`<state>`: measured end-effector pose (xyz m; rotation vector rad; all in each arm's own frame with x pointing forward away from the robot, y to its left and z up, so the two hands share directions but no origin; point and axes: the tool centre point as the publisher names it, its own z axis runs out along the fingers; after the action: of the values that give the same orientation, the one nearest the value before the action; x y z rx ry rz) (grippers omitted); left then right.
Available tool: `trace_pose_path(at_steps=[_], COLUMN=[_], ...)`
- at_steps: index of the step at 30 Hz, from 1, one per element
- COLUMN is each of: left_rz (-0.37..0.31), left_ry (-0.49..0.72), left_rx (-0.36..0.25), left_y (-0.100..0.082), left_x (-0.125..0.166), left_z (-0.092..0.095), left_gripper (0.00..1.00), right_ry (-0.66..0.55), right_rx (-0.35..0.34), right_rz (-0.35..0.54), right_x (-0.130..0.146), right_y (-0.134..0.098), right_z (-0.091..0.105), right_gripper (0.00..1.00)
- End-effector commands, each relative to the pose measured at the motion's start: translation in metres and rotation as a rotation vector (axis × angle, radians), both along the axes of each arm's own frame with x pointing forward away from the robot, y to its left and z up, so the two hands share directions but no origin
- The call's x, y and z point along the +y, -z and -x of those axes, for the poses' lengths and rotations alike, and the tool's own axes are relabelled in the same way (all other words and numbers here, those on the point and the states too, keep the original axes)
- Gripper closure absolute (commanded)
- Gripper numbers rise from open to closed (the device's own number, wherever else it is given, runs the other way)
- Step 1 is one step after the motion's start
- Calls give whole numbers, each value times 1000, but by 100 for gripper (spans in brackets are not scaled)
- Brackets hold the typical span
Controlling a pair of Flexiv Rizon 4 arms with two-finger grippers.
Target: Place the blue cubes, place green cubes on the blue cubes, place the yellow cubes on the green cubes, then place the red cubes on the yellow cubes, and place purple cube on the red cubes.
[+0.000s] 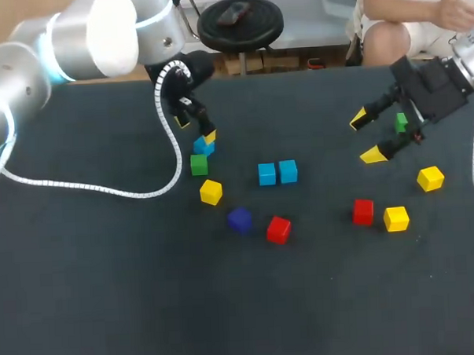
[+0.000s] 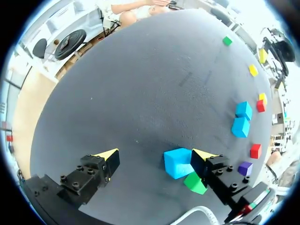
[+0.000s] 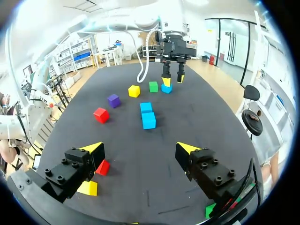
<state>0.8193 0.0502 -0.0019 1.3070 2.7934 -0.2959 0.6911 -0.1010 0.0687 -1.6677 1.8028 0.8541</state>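
Three blue cubes are sitting on the dark table [image 1: 108, 293]. The paired blue cubes [image 1: 268, 174] are lying side by side and slightly apart near the middle. The third blue cube [image 2: 178, 162] is resting between the spread fingers of the left gripper [image 2: 157, 157], leaning against one finger while the other is standing well apart, so this gripper is gaping and gripping nothing. A green cube [image 1: 199, 164] is sitting just beside that third blue cube, with a yellow cube [image 1: 211, 192] near it. Nearer the table's front, a purple cube [image 1: 240, 220] and a red cube [image 1: 279, 229] are lying close together. Toward the right side, a second red cube [image 1: 363, 212] is sitting near a second yellow cube [image 1: 396, 218], and a third yellow cube [image 1: 431, 178] is lying a little apart. The right gripper [image 1: 367, 136] is hovering over this side, fingers splayed wide and empty, with a second green cube [image 1: 401, 122] showing just beside it.
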Motion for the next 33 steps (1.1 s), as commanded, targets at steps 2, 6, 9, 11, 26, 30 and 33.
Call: trace_pose_path(at_steps=[2, 6, 9, 11, 26, 30, 33], left_rz=[0, 11, -6, -18, -25, -24, -19], left_ry=[-18, -2, 23, 33, -30, 23, 50], left_rx=[-46, -87, -117, -124, -141, -149, -152], left_y=[10, -7, -21, -27, -12, -10, -8], left_x=[7, 5, 2, 0, -1, -8, -12], left_z=[14, 12, 15, 17, 44, 38, 35], left_gripper=[0, 0, 0, 0, 0, 0, 0], right_ry=[-1, -1, -1, -1, -1, -1, -1], right_rx=[-1, -1, -1, -1, -1, -1, -1], right_rz=[-2, -2, -2, -2, -2, -2, -2], right_x=[0, 0, 0, 0, 0, 0, 0], right_y=[0, 0, 0, 0, 0, 0, 0], right_z=[0, 0, 0, 0, 0, 0, 0], right_gripper=[0, 0, 0, 0, 0, 0, 0])
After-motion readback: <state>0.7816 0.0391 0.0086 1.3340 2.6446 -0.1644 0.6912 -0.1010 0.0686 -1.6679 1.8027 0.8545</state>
